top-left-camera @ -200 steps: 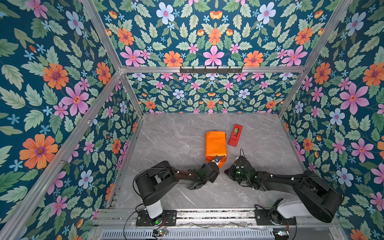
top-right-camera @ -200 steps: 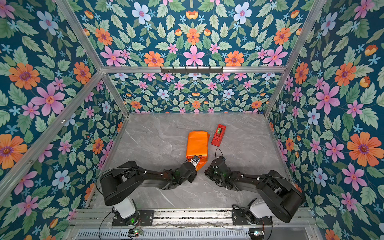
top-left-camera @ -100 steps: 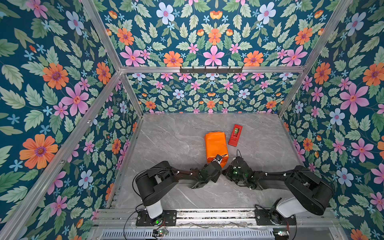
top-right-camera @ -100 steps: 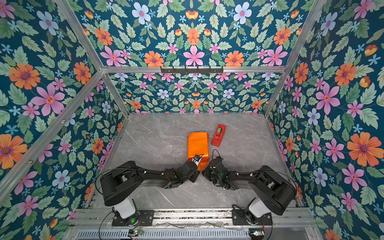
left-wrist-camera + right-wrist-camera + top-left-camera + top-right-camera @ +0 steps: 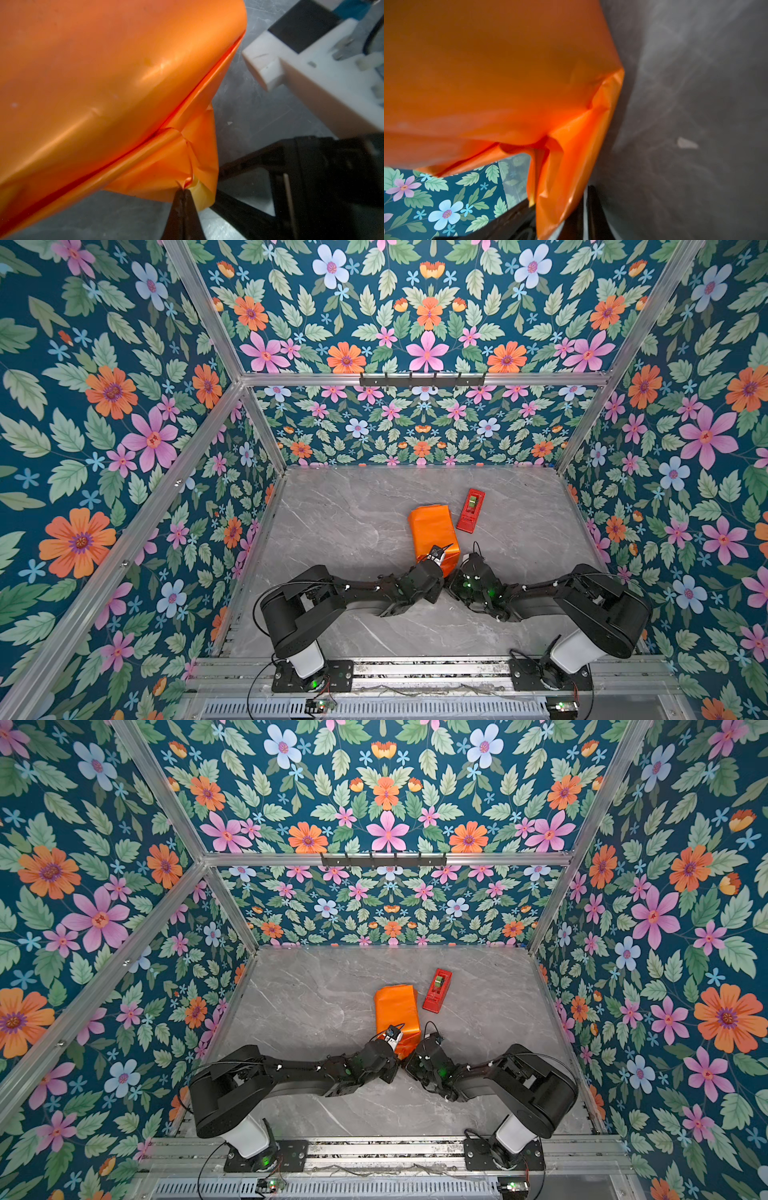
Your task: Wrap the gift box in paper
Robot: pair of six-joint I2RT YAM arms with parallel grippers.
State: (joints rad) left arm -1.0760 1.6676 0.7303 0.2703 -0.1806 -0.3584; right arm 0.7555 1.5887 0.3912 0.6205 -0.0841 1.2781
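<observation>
**A:** Which step is in hand?

**B:** Folding the end, I'd judge. The glossy bright orange sheet of wrapping paper (image 5: pixel 432 531) is closed round the gift box, which is hidden inside it. The parcel lies on the grey marbled desk (image 5: pixel 332 510) just beyond both end effectors, with its near end between them.

**A:** And the grips?

**B:** The left end effector (image 5: pixel 182 192) has its tips together, pinching a puckered corner of paper at that near end. The right end effector (image 5: pixel 562 224) is closed too. A paper flap runs down into it, so it looks clamped on that flap.

**A:** What does the next move call for?

**B:** Probably drawing both flaps flat against the end face, evenly and without tearing the thin paper, then taping.

**A:** The count?

**B:** One wrapped parcel and two end effectors. There is also one narrow red plastic tape dispenser (image 5: pixel 471 510), beyond the right end effector and just beside the parcel. No box surface shows.
</observation>
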